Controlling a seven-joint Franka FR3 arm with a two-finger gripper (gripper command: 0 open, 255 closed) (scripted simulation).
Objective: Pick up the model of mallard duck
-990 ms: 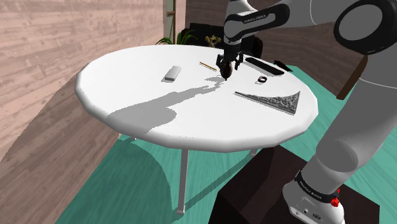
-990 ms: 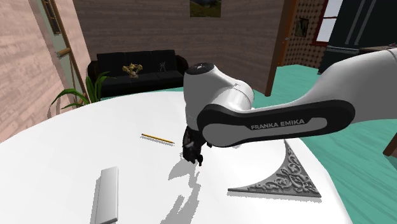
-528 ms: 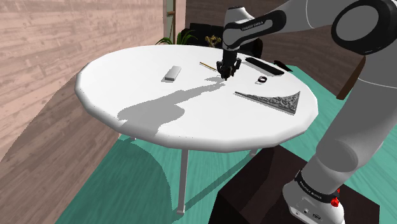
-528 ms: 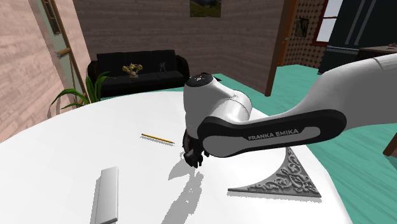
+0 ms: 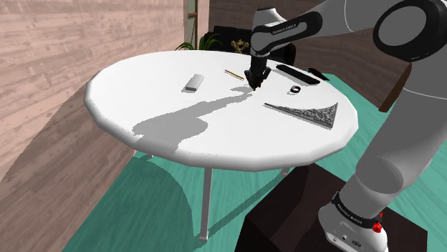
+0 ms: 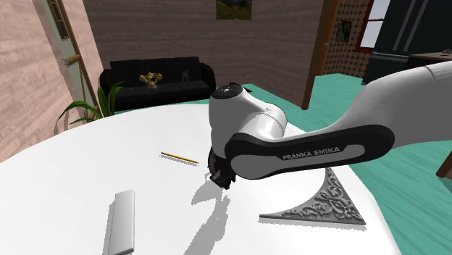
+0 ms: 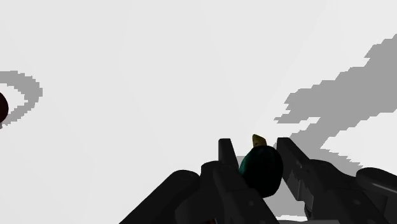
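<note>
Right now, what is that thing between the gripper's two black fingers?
The mallard duck model. Its dark teal head and yellow beak sit between the two fingers of the gripper, which clasp it from both sides. The wrist view shows this.

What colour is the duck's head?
Duck: dark teal head, yellowish beak; wrist view shows it best.

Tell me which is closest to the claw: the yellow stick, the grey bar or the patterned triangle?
The thin yellow stick lies beside the gripper; the grey bar and triangle sit farther off.
</note>
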